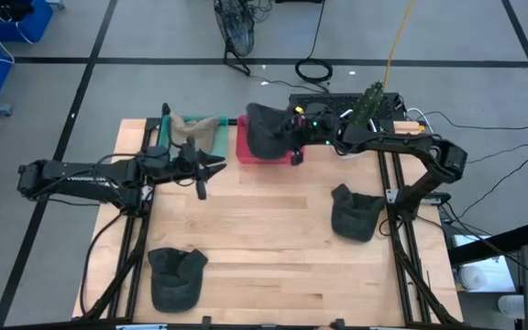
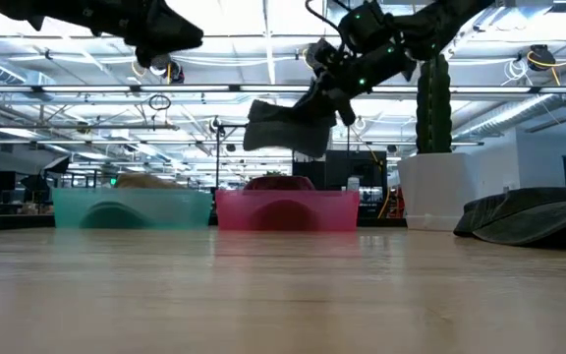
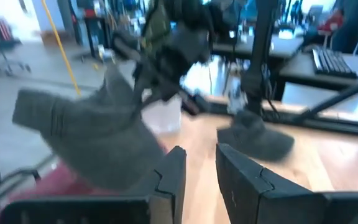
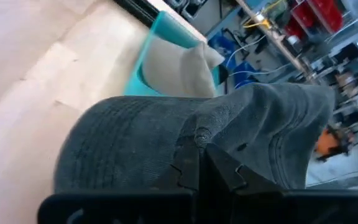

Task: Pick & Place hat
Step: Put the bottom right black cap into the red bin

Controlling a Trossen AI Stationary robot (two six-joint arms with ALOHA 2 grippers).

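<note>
Held cap: dark grey cap [image 1: 264, 131], soft cloth with a ribbed, stitched crown, button on top [image 4: 199, 135]; hangs in the air above the pink bin [image 1: 266, 151], clear of its rim in the low view [image 2: 285, 126].
Right gripper: [image 1: 296, 127] fingers pinched on the cap's crown; arm reaches from the tabletop's right edge, bent at the elbow, toward the far middle.
Pink bin: translucent plastic, rectangular, at the far edge of the tabletop [image 1: 273, 238]; something dark lies inside it.
Teal bin: [image 1: 211, 134] just beside the pink bin on the left, same shape; a beige cap [image 1: 189, 127] lies in it, soft and creased [image 4: 176, 67].
Left gripper: [image 1: 211, 166] raised above the tabletop in front of the teal bin, fingers [image 3: 173, 177] slightly apart, holding nothing; arm stretched out level from the left edge.
Other caps: one dark grey cap [image 1: 354, 212] on the tabletop near the right edge, another [image 1: 175, 276] at the near left corner; both slumped, brims down.
Tabletop: pale wood planks, black metal frame rails along both sides.
</note>
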